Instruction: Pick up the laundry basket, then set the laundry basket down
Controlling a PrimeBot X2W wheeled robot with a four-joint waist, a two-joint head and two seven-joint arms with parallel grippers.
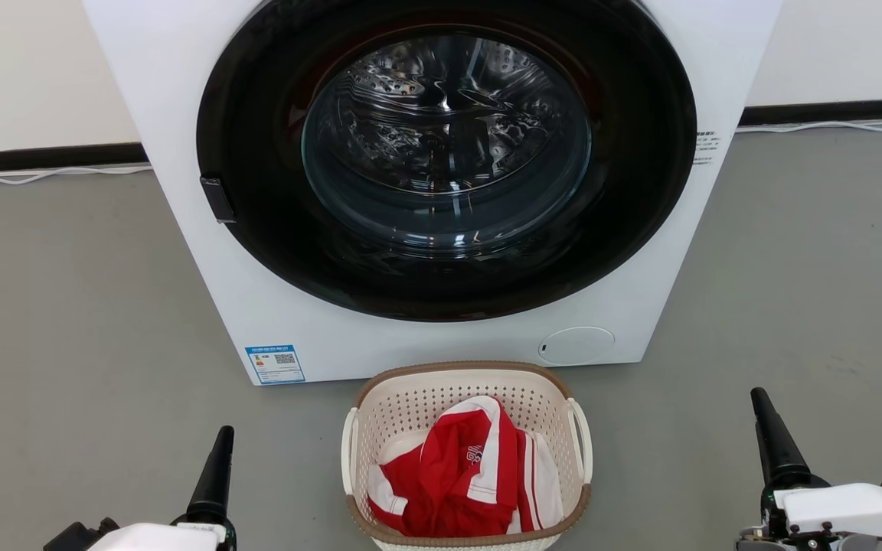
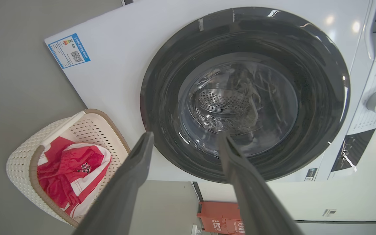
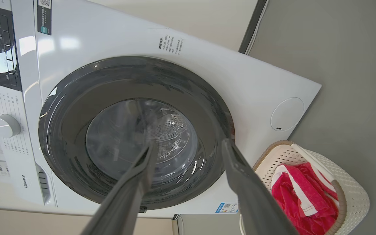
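The basket stands on the floor just in front of the washer, below its door, with a red-and-white garment inside; the left gripper hangs off the washer's left front corner, fingers apart and empty; the right gripper hangs off its right front corner, likewise spread and empty.

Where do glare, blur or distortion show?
Head view: sharp, reflections in the door glass. Left wrist view: glare spots on the washing machine, edges bowed by the wide lens. Right wrist view: glare on the control panel; the right gripper looks soft.
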